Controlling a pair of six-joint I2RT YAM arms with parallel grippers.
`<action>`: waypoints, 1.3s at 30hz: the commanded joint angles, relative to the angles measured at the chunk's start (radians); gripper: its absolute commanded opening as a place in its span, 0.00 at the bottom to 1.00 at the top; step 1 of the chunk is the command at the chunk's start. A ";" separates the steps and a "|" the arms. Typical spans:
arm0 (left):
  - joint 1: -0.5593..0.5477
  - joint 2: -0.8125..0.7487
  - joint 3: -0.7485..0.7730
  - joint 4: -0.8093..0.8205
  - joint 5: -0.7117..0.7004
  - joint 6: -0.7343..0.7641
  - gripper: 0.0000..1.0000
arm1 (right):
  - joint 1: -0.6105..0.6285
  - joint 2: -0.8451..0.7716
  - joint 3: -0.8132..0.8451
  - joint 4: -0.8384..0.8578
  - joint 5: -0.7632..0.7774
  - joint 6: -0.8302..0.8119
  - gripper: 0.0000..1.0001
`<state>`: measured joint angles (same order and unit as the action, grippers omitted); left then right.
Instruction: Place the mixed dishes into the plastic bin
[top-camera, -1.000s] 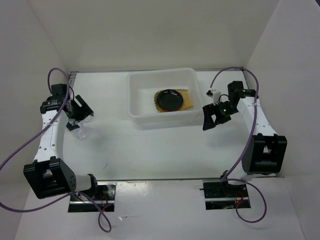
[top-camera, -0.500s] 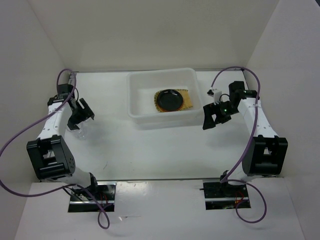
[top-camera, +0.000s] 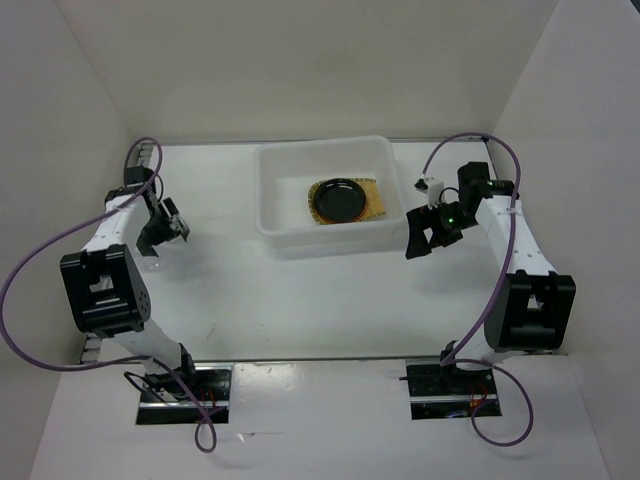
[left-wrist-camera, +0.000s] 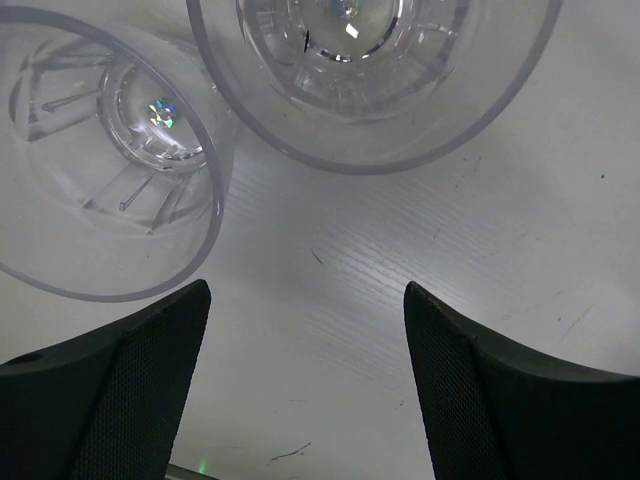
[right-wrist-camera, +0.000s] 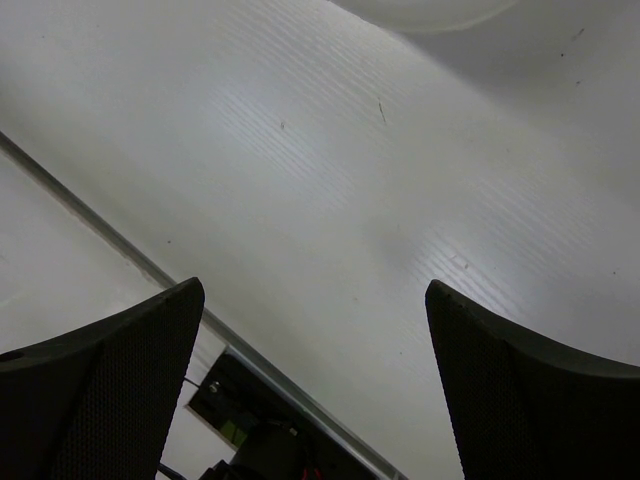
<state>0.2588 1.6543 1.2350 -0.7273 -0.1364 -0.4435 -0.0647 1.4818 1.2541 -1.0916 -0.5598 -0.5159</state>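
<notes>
Left jaws: held apart, nothing between them; two glass cups (left-wrist-camera: 105, 150) stand on the surface (left-wrist-camera: 330, 260) just beyond the tips.
Right jaws: spread, empty, unmoved beside the plastic bin (top-camera: 268, 205).
Change: the left arm has been lowered toward the cups.
Bin: black plate (top-camera: 337, 199) and bamboo tray (top-camera: 377, 196) already inside.
Meaning: a cup grasp is judged next.

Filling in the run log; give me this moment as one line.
left gripper open near two glass cups | right gripper open beside plastic bin | black plate, bamboo tray inside bin
</notes>
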 joint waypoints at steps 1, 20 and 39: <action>0.005 -0.040 0.070 0.019 0.011 0.025 0.85 | -0.006 -0.040 -0.002 0.042 0.006 0.017 0.95; 0.014 -0.010 0.193 0.000 -0.058 0.138 0.71 | -0.006 -0.011 -0.002 0.042 0.015 0.017 0.95; 0.056 0.030 0.034 0.068 -0.058 0.147 0.71 | -0.006 0.020 0.028 -0.008 0.043 0.008 0.95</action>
<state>0.3019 1.6703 1.2816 -0.7010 -0.1886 -0.3134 -0.0654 1.4860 1.2507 -1.0878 -0.5304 -0.5060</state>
